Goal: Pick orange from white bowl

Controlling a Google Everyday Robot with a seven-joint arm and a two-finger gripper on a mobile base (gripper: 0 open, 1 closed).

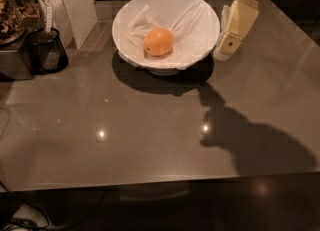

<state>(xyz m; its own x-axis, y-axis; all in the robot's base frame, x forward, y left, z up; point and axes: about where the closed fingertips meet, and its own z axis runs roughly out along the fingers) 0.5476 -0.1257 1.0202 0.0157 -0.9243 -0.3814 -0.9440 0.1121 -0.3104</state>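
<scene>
One orange (159, 41) sits slightly left of centre inside the white bowl (131, 19), which stands toward the back of the bench (150, 135). The tool (226, 48) hangs just outside the bowl's right rim, tilted down and leftward. It is open. In the camera view the orange lies to the tool's left, across the rim, so the reach will likely have to clear that rim first.
</scene>
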